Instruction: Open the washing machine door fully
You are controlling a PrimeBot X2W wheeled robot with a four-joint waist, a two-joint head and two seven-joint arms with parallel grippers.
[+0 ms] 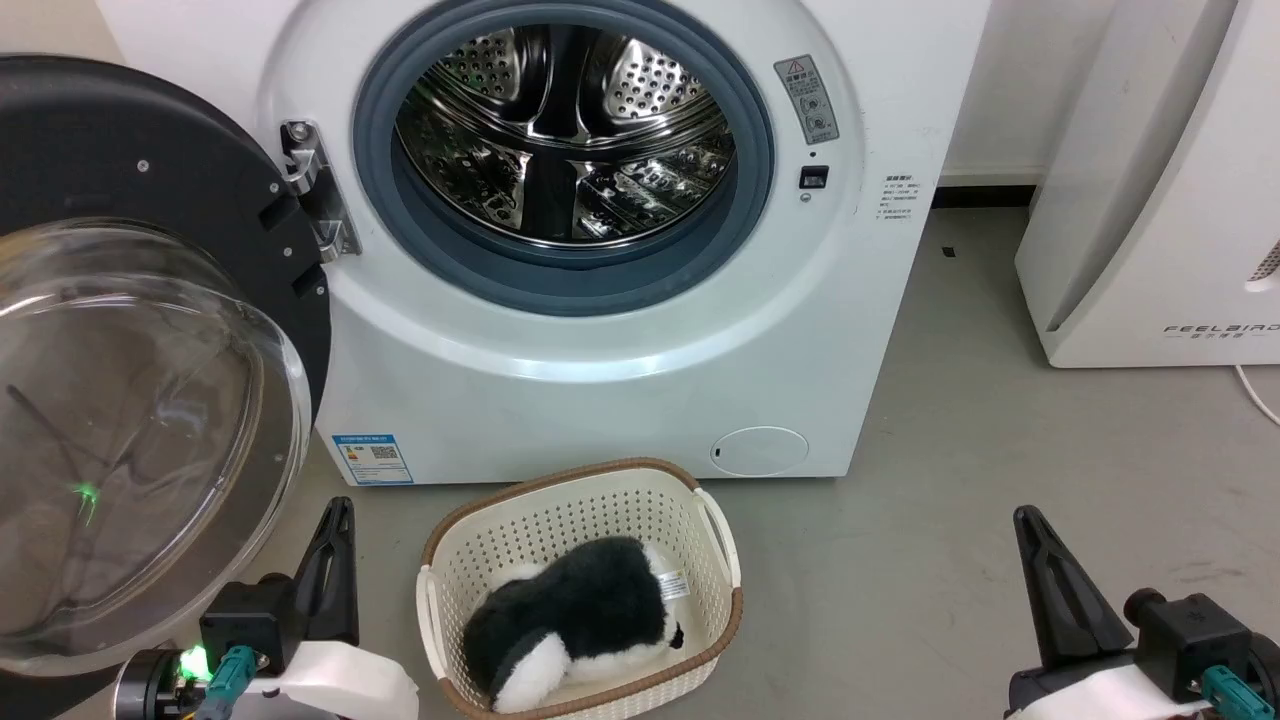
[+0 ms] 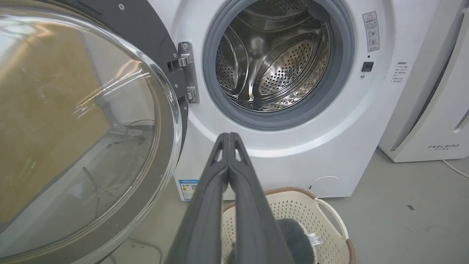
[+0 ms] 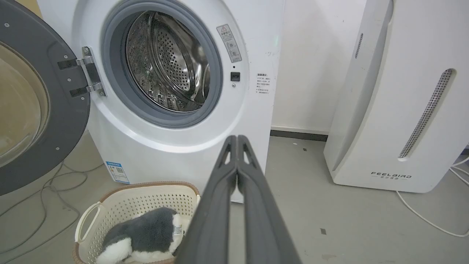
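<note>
Head view: washing machine door (image 1: pixel 140 380) hangs wide, nine o'clock of drum mouth (image 1: pixel 560 140); left tool (image 1: pixel 338 512) and right tool (image 1: pixel 1027 520) pinched closed, empty. Opening seems done; next, merely verify.

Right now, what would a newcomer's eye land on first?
The washer door stands wide open on the left, glass bowl facing us, and the steel drum gapes at top centre. Below it, a cream basket holds a black-and-white plush toy. The left hand and right hand sit shut at the lower corners.
</note>
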